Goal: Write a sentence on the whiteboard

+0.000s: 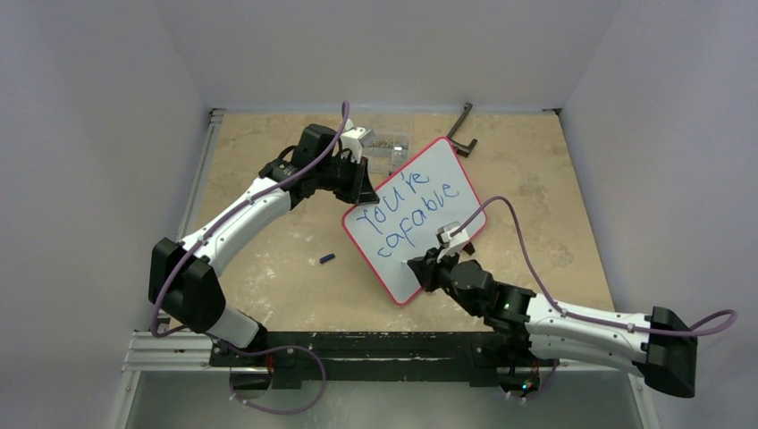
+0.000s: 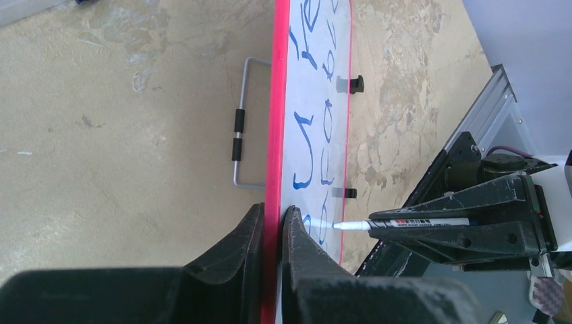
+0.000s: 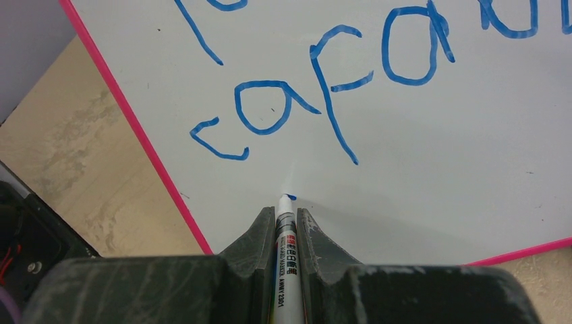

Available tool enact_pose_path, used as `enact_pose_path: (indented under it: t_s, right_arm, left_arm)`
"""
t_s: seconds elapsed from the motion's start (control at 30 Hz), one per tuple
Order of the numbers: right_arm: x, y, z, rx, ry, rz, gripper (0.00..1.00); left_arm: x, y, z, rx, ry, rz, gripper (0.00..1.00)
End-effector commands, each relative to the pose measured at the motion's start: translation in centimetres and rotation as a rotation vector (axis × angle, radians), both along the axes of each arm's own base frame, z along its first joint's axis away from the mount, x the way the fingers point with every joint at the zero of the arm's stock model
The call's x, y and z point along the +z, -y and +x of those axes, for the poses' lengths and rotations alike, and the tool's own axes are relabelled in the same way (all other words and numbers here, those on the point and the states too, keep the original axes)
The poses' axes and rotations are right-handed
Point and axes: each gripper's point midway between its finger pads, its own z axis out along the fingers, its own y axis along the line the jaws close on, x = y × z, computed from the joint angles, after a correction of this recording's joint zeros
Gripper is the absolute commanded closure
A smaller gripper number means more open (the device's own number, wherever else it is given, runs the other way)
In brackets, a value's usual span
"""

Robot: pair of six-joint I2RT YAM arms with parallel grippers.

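The whiteboard [image 1: 429,228], white with a red frame, stands tilted at mid-table. The sentence [image 1: 413,207] in blue reads "You're capable" in two slanted lines. My left gripper [image 1: 362,185] is shut on the board's red edge [image 2: 272,169], one finger on each side. My right gripper [image 1: 427,265] is shut on a white marker [image 3: 286,251]. The marker's blue tip [image 3: 288,197] is at the board surface [image 3: 438,155] just below "capable" [image 3: 337,101]; I cannot tell if it touches. In the left wrist view the marker [image 2: 405,223] points at the board face [image 2: 317,101].
A small dark marker cap [image 1: 327,259] lies on the table left of the board. A clear plastic box [image 1: 391,140] and a black bracket [image 1: 462,131] sit at the back. A wire handle with black grips [image 2: 237,138] lies behind the board. Walls close three sides.
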Motion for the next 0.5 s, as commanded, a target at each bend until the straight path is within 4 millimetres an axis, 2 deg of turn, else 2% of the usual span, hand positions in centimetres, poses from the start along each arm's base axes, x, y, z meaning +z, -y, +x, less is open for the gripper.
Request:
enact_pose_path:
  t_s: [0.0, 0.17, 0.33, 0.47]
  right_arm:
    - [-0.2, -1.1, -0.5, 0.047, -0.003, 0.032, 1.0]
    - [-0.5, -1.2, -0.9, 0.066, -0.016, 0.03, 1.0]
    - [-2.4, -0.7, -1.1, 0.022, -0.094, 0.001, 1.0]
    - [-3.1, 0.1, -1.0, -0.031, -0.131, 0.004, 1.0]
  left_arm:
    - [-2.3, -3.4, 2.7, 0.15, 0.065, 0.156, 1.0]
    - [-2.3, -3.4, 2.8, 0.152, 0.066, 0.156, 1.0]
    - [-2.2, -3.4, 2.8, 0.155, 0.068, 0.157, 1.0]
    - [-2.1, -3.5, 2.7, 0.155, 0.071, 0.155, 1.0]
